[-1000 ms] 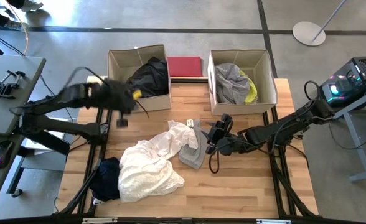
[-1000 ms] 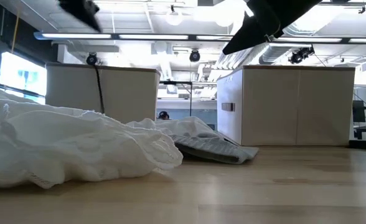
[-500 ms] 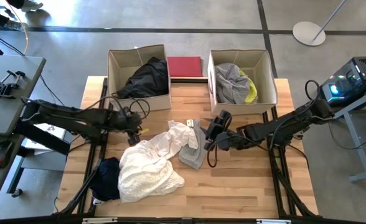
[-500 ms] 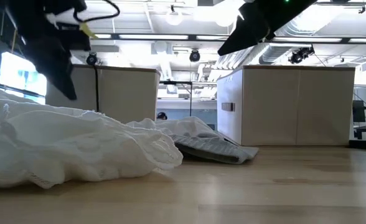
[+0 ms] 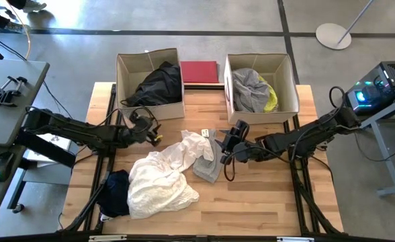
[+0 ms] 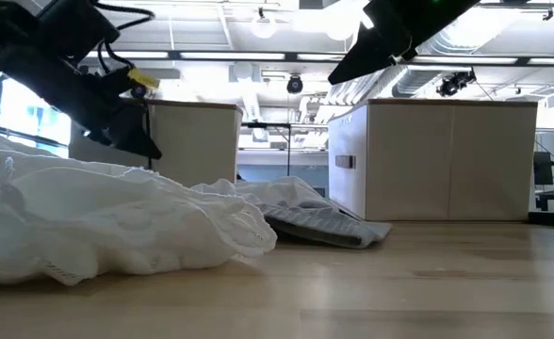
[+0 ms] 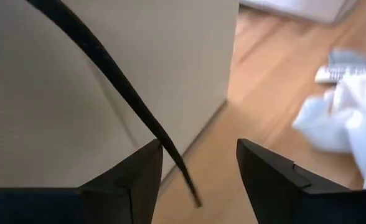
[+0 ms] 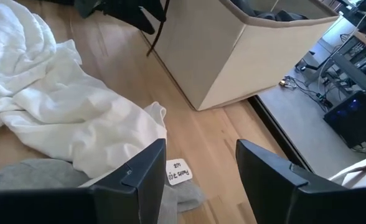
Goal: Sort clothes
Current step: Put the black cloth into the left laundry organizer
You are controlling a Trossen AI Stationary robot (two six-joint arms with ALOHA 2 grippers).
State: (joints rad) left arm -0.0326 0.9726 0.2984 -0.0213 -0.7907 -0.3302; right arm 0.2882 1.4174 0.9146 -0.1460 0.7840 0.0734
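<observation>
Overhead, the wooden table [image 5: 265,208] carries two cardboard boxes along its far edge and a spread of loose laundry in the middle. The left box [image 5: 127,67] holds a black garment [image 5: 158,84] that lies below its rim; the right box [image 5: 288,74] holds a grey garment [image 5: 248,87] with a yellow one [image 5: 271,97] tucked against it. A flat dark-red rectangle [image 5: 199,71] lies between the boxes. Largest of the loose pieces, a crumpled white garment [image 5: 160,181] sprawls across the table's centre, with a dark navy garment [image 5: 115,191] touching it at the near left edge and a smaller grey garment [image 5: 207,165] partly under its right side. A small white tag [image 8: 178,172] lies on the wood beside that grey piece. The left gripper [image 5: 146,130] hangs just in front of the left box, near the white garment's far end, its fingers [image 7: 130,180] spread and holding nothing; a dark cable [image 7: 108,81] crosses its wrist view against the box wall. The right gripper [image 5: 230,144] hovers just beside the small grey garment, fingers [image 8: 139,171] likewise apart and empty.
</observation>
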